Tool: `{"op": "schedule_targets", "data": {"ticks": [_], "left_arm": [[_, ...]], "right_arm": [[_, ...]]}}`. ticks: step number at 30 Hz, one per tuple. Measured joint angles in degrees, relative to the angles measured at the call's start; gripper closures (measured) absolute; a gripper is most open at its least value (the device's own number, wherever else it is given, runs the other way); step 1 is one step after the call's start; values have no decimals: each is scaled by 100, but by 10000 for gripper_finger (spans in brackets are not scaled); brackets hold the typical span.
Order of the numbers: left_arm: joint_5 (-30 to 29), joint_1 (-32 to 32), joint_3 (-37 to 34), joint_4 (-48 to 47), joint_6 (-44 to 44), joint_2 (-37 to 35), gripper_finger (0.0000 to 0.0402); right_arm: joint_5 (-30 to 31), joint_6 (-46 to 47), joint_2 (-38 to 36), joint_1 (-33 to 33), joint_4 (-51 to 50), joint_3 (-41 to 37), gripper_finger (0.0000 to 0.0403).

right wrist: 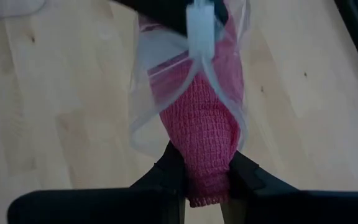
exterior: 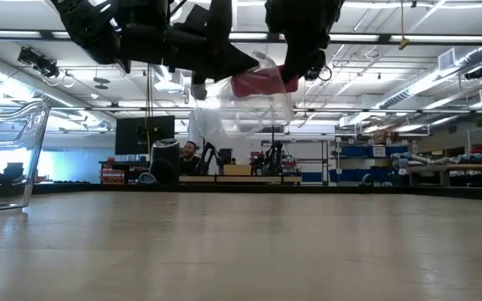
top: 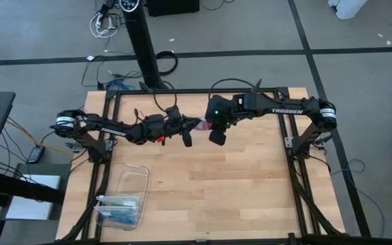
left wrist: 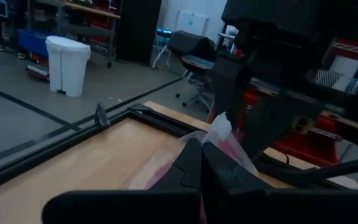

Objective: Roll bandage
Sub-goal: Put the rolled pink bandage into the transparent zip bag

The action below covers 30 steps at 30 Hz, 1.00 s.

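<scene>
The magenta-pink bandage [right wrist: 201,124] lies partly inside a clear plastic bag [right wrist: 160,81], with one end sticking out of the bag's open mouth. Both are held up in the air between my two grippers, well above the wooden table [top: 250,177], over its far middle. In the low view the bandage [exterior: 262,82] and the bag [exterior: 245,104] hang high. My left gripper [left wrist: 201,146] is shut on the bag. My right gripper [right wrist: 207,168] is shut on the bandage's free end. My left gripper pinches a bunched edge of the clear bag [left wrist: 219,132] between its two shut fingers, coming about level from the table's left side. The bag is lifted clear of the table. My right gripper pinches the bandage's protruding end [right wrist: 207,177] between its two fingers, one on each side. The bandage runs straight away from the fingers into the bag, clear of the table.
A clear plastic box [top: 122,201] with blue contents stands at the table's near left corner and shows at the left of the low view [exterior: 7,150]. A person [exterior: 192,155] sits in the room far behind the table. Bare wood lies under and in front of the grippers.
</scene>
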Motion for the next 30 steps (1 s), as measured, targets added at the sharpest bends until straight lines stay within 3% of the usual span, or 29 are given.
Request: {"op": "schedule_targets", "data": {"ticks": [7, 12, 17, 30], "left_arm": [[-210, -84, -623, 1343, -90, 1, 401], [-236, -95, -966, 1825, -259, 9, 401], [-260, -187, -971, 2409, -254, 260, 401], [-93, -207, -774, 3340, -406, 825, 401]], "right_arm": [[-24, -4, -222, -63, -59, -319, 345], [-135, -4, -565, -163, 434, -800, 345], [-391, -161, -759, -272, 1240, -1065, 345], [-454, -840, -763, -571, 1339, -1082, 345]]}}
